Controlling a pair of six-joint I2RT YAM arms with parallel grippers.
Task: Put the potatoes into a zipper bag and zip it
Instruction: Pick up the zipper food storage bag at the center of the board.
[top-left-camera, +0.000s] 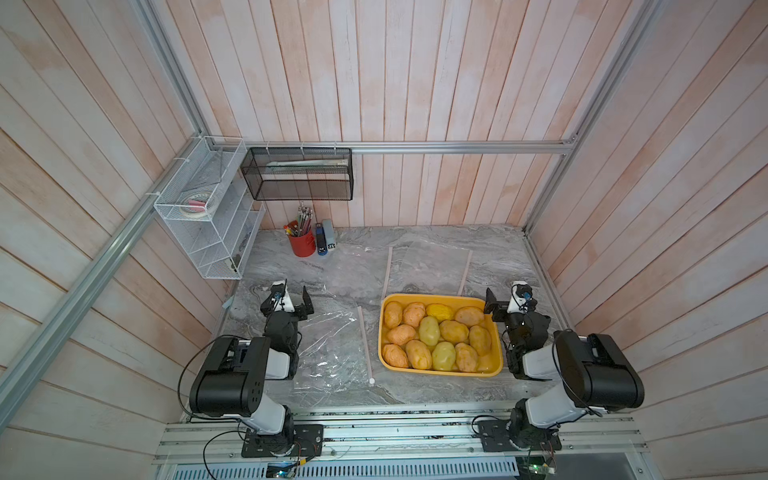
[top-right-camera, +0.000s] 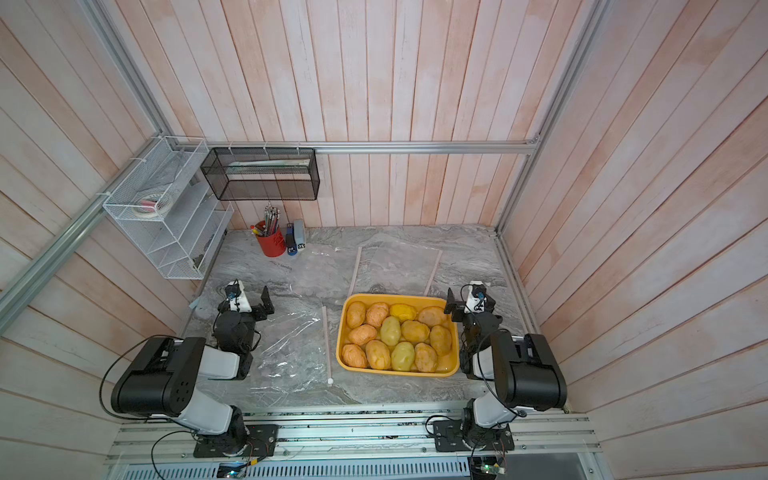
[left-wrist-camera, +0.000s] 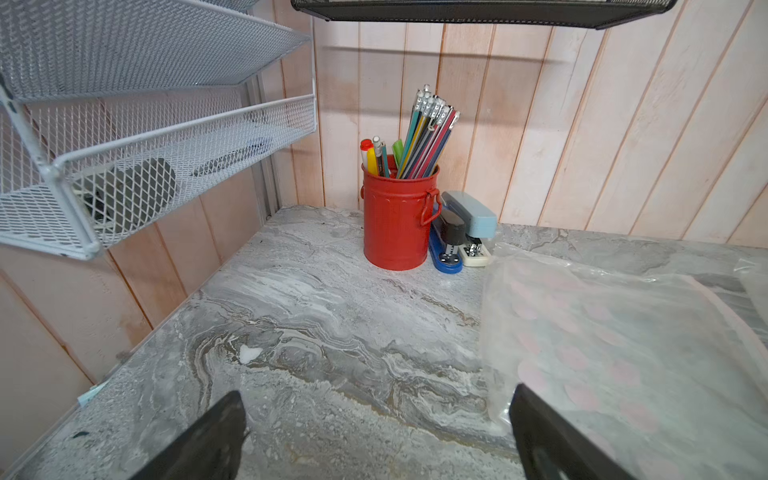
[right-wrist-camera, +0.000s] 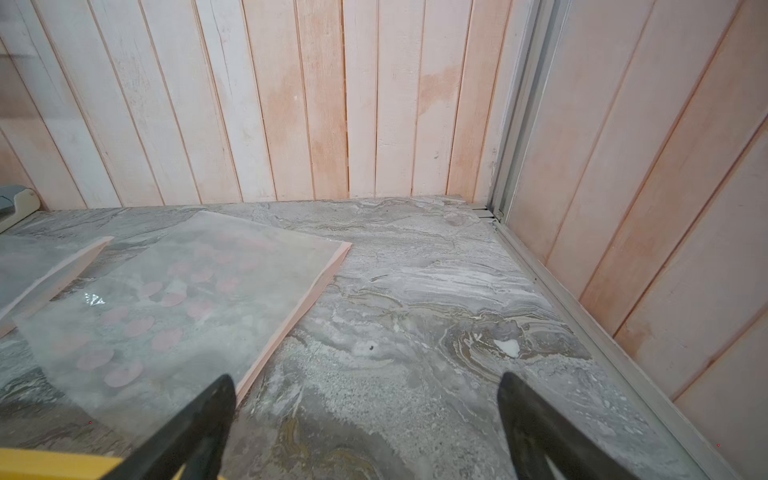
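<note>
Several tan, orange and greenish-yellow potatoes (top-left-camera: 438, 338) (top-right-camera: 397, 338) fill a yellow tray (top-left-camera: 440, 296) (top-right-camera: 399, 296) at the right of the marble table. A clear zipper bag (top-left-camera: 328, 345) (top-right-camera: 291, 345) with a pink zip strip lies flat left of the tray. Two more clear bags (top-left-camera: 428, 266) (right-wrist-camera: 187, 299) (left-wrist-camera: 623, 353) lie flat behind the tray. My left gripper (top-left-camera: 296, 297) (top-right-camera: 251, 297) (left-wrist-camera: 376, 399) hovers open and empty over the near bag's far left corner. My right gripper (top-left-camera: 505, 299) (top-right-camera: 463, 301) (right-wrist-camera: 365, 382) stands open and empty at the tray's far right corner.
A red pencil cup (top-left-camera: 302, 243) (left-wrist-camera: 397, 220) and two staplers (top-left-camera: 325, 243) (left-wrist-camera: 461, 232) stand at the back left. A white wire shelf (top-left-camera: 208, 212) and a black mesh basket (top-left-camera: 299, 174) hang on the walls there. Plank walls close three sides.
</note>
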